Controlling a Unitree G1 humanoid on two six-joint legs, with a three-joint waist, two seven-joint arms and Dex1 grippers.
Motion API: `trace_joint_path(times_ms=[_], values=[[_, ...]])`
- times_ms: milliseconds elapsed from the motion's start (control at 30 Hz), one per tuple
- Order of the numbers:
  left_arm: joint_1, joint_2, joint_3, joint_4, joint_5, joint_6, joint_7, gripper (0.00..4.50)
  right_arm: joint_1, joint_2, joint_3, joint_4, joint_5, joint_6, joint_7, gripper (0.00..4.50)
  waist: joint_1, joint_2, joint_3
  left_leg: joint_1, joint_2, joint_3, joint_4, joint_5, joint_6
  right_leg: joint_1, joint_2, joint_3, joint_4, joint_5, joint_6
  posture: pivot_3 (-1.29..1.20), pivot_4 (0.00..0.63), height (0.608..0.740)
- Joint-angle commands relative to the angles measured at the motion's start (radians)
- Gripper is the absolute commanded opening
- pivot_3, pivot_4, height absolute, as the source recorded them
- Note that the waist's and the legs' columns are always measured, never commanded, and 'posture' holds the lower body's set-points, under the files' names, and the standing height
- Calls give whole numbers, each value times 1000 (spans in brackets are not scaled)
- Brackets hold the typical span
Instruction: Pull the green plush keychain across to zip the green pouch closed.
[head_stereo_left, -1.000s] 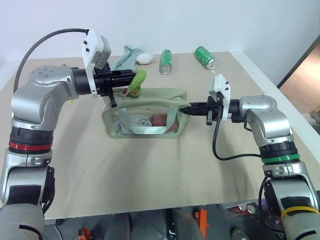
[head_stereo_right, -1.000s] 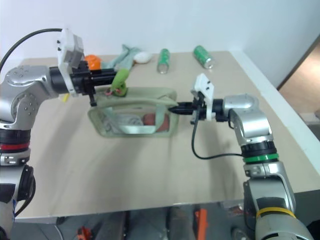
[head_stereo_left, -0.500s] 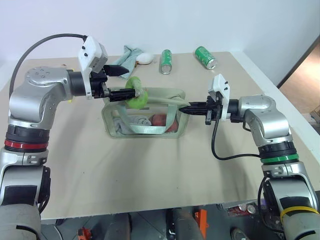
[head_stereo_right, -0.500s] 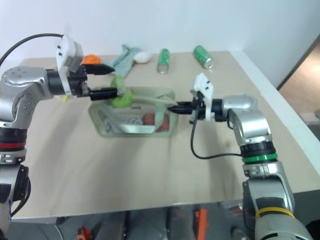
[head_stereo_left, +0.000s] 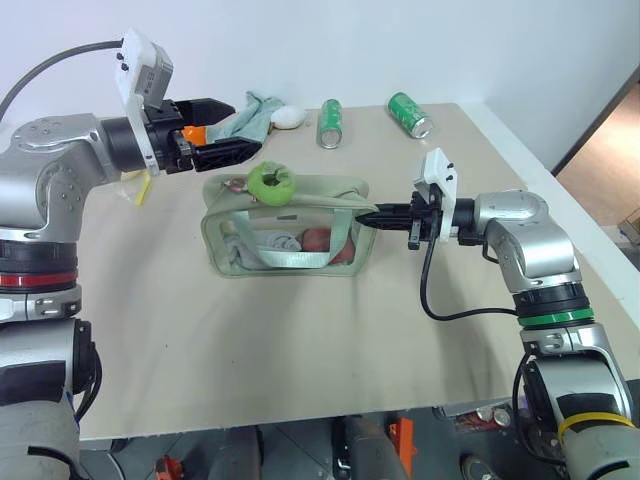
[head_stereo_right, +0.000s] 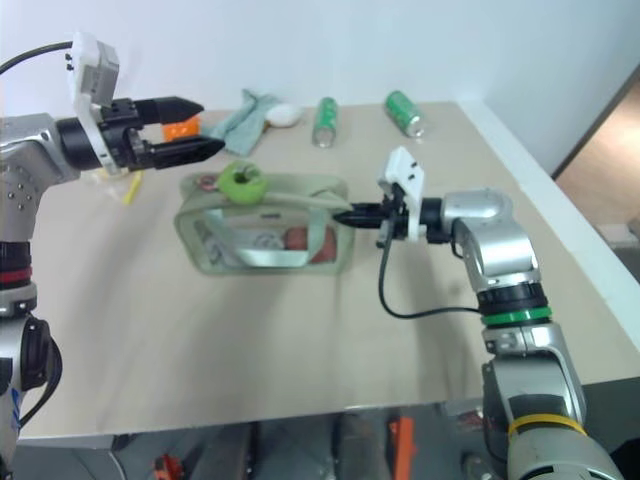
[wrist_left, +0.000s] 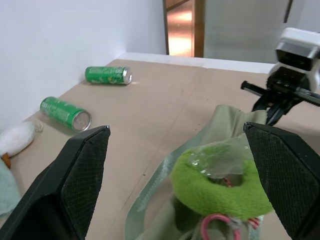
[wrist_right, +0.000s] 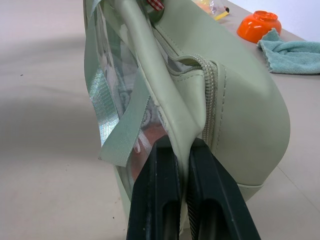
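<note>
1. While the right gripper (head_stereo_left: 372, 216) kept its jaws pinched shut on the right end of the green pouch (head_stereo_left: 286, 226), it seemed to be there as an anchor, so the bag would not slide when the zipper was drawn.
2. Mid-table, the pouch lay on the table (head_stereo_left: 300, 330) with its clear side panel facing near, and the green plush keychain (head_stereo_left: 270, 183) rested on its top toward the left end, touched by neither gripper.
3. Just left of and beyond the keychain, the left gripper (head_stereo_left: 243, 126) hovered with its jaws spread wide and nothing between them, apparently having no grip on the pull.
4. Farther off lay a yellow strip (head_stereo_left: 142, 190) at the left, an orange bowl (head_stereo_right: 180, 126) behind the left gripper's fingers, a teal cloth (head_stereo_left: 250, 113), a white object (head_stereo_left: 289, 117) and two green cans (head_stereo_left: 332, 122), well clear of the zipper's line.
</note>
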Motion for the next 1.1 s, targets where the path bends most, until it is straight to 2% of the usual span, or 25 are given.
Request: trace_joint_path(times_ms=[33, 133, 300, 500, 633, 733, 1100], values=[[-53, 2, 19, -4, -5, -6, 6, 4434, 1, 7, -4, -28, 8, -3, -4, 0, -1, 0, 0, 0, 0, 0, 0, 0, 0, 0, 0, 0, 0, 0, 0, 0, 150, 740], [-60, 8, 63, -12, -51, 21, 2, 4434, 12, 3, -7, -41, 12, 4, -9, 0, -2, 0, 0, 0, 0, 0, 0, 0, 0, 0, 0, 0, 0, 0, 1, 0, 150, 740], [23, 76, 215, -60, -200, 99, -48, 4434, 30, -1, -12, -61, 16, 15, -17, 0, -12, 0, 0, 0, 0, 0, 0, 0, 0, 0, 0, 0, 0, 1, 2, 0, 150, 740], [324, 166, 304, -125, -257, 145, -108, 4434, 38, 6, -7, -67, 19, 22, -24, 0, -17, 0, 0, 2, 0, 1, -1, 0, 0, 0, 0, 1, 0, -1, -1, 0, 150, 740], [477, 155, 303, -175, -253, 134, -85, 4434, 36, 8, -1, -66, 19, 27, -20, 0, -16, -3, 0, 1, 1, 1, 0, 0, 0, 1, 0, 1, 0, 0, -1, 0, 150, 740], [538, 129, 282, -221, -261, 133, -65, 4434, 29, 10, 1, -60, 18, 27, -17, 0, -16, -3, -1, 1, 1, 1, 0, 0, 0, 0, 0, 1, 0, 0, -1, 0, 150, 740], [526, 82, 215, -199, -235, 111, -25, 4434, 28, 2, -4, -71, 21, 36, -14, 0, -15, -3, -1, 1, 1, 1, 0, 0, 0, 0, 0, 1, 0, 0, -1, 0, 150, 740]])
